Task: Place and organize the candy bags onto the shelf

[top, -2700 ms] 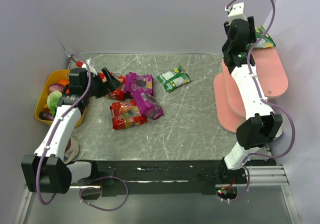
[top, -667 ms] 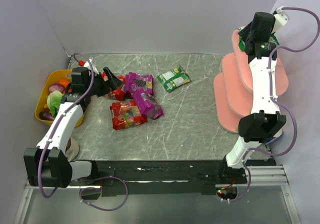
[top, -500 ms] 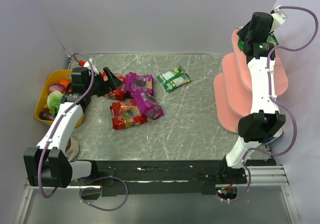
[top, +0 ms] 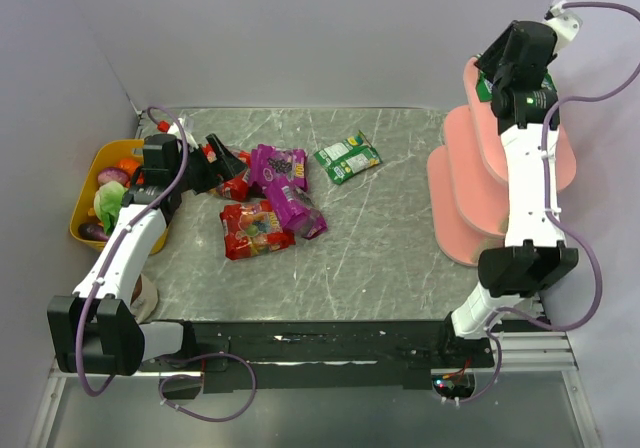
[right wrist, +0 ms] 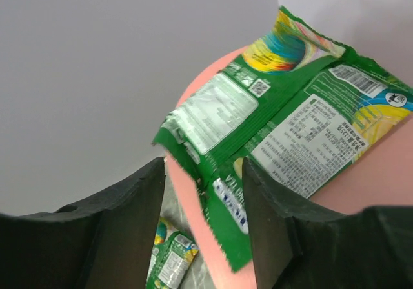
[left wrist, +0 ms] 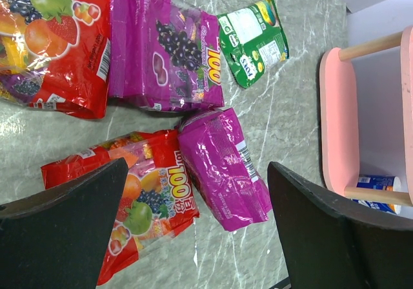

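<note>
A green candy bag (right wrist: 290, 115) lies flat on the top pink board (right wrist: 387, 173) of the shelf (top: 470, 198). My right gripper (right wrist: 203, 166) hovers at its near edge, jaws apart and open, the bag's corner between the fingers. In the top view the right gripper (top: 497, 71) covers that bag. On the table lie a second green bag (top: 348, 157), two purple bags (top: 280, 168) (top: 297, 210) and two red bags (top: 256, 228) (top: 232, 186). My left gripper (top: 215, 158) stands wide open over the pile, empty, above a red bag (left wrist: 139, 199) and a purple bag (left wrist: 222, 173).
A yellow bowl (top: 90, 193) of toy vegetables sits at the table's left edge beside the left arm. Grey walls close in the back and both sides. A blue and white object (left wrist: 377, 192) shows beyond the shelf's lower board.
The right arm has swung back and right over the shelf's top board, and its jaws are a little less open around the green bag. The left arm has barely moved.
</note>
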